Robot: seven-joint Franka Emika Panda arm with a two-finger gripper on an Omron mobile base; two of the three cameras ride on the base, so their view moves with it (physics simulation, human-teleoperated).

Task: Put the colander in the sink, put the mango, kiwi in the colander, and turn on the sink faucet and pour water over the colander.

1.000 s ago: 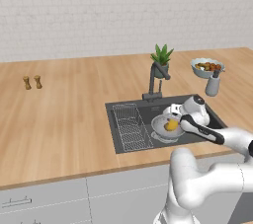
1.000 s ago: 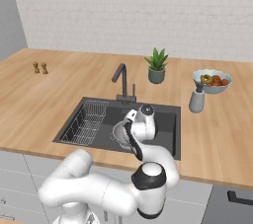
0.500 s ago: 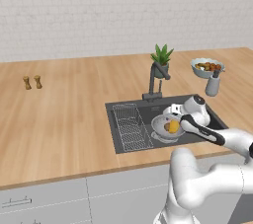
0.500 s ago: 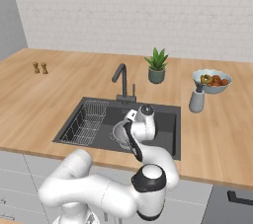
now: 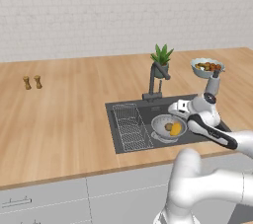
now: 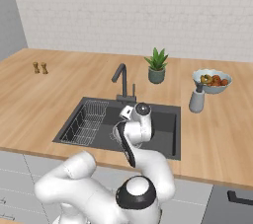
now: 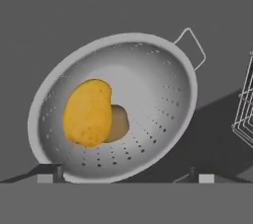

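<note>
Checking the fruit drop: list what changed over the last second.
The tool opened and let go of the mango, which now lies in the colander against the kiwi. The colander, sink and faucet stayed put.

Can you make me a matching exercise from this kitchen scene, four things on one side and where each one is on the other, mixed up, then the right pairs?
Things:
1. mango
2. colander
3. sink faucet
4. wire rack

Places:
A. standing on the counter behind the sink, next to a potted plant
B. in the left part of the sink
C. lying in the colander, touching the kiwi
D. on the sink floor, to the right of the wire rack in the left base view

Pairs: 1-C, 2-D, 3-A, 4-B
</note>
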